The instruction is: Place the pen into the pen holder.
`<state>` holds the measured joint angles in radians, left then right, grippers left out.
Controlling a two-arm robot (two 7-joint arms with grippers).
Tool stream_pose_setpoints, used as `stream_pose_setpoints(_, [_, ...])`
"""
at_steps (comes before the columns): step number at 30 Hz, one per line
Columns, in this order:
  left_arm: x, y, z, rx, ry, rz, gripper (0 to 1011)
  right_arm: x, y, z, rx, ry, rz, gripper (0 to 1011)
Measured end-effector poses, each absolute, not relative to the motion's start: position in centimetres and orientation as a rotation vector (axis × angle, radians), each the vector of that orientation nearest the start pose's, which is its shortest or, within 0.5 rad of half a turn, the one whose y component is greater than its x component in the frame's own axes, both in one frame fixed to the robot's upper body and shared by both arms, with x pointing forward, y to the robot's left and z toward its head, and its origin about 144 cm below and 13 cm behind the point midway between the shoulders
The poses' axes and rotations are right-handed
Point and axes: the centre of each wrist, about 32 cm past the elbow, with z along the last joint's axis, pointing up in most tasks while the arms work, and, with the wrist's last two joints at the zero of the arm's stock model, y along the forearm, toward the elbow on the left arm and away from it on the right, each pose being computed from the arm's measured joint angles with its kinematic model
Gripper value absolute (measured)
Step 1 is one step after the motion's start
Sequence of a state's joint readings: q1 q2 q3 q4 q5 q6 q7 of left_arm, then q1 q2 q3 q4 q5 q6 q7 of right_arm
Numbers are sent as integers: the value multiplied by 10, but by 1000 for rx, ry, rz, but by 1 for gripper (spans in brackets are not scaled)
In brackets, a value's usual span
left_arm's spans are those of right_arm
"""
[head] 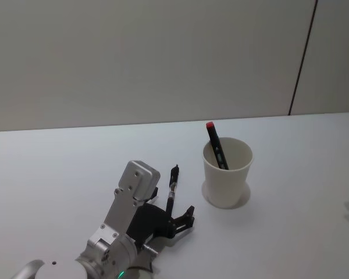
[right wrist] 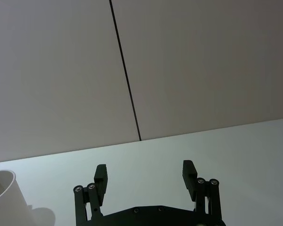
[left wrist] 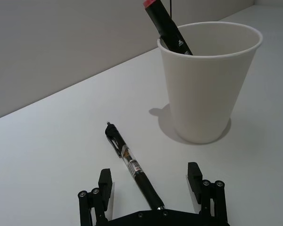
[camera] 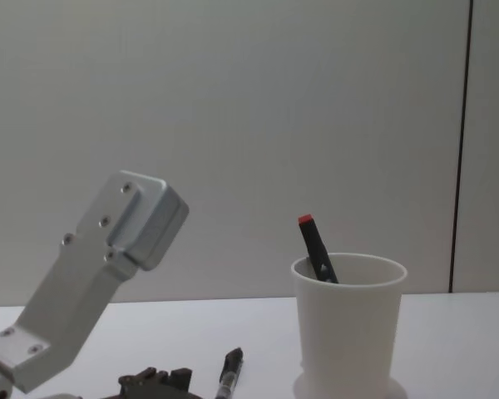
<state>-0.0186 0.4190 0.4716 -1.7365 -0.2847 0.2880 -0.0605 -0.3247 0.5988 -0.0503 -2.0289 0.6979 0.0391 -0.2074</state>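
Plain white surface (head: 58, 168); bare pale wall (head: 134, 58) behind, dark vertical seam (head: 302, 58) far right. On surface, slim black pen (left wrist: 132, 165), clear labelled mid-barrel, lies flat between left gripper (left wrist: 150, 173) jaws, spread wide, touching neither. Upright white tapered paper cup (head: 227, 174) just right and farther, black red-capped marker (head: 216, 148) leaning inside. Right gripper (right wrist: 145, 167) jaws spread, holding nothing.

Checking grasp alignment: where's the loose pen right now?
In the head view the pen lies flat on the table, left of the pen holder and apart from it, between the open jaws of the left gripper.
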Motion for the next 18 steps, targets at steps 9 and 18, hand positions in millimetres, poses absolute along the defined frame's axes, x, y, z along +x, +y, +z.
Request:
stream_pose_setpoints(9, [426, 193, 1159, 321, 85, 1018, 1001, 371, -304, 1214, 83, 146, -1479, 1002])
stream_pose_setpoints(18, [426, 193, 1159, 322, 84, 1018, 1001, 371, -304, 1214, 84, 146, -1479, 1001])
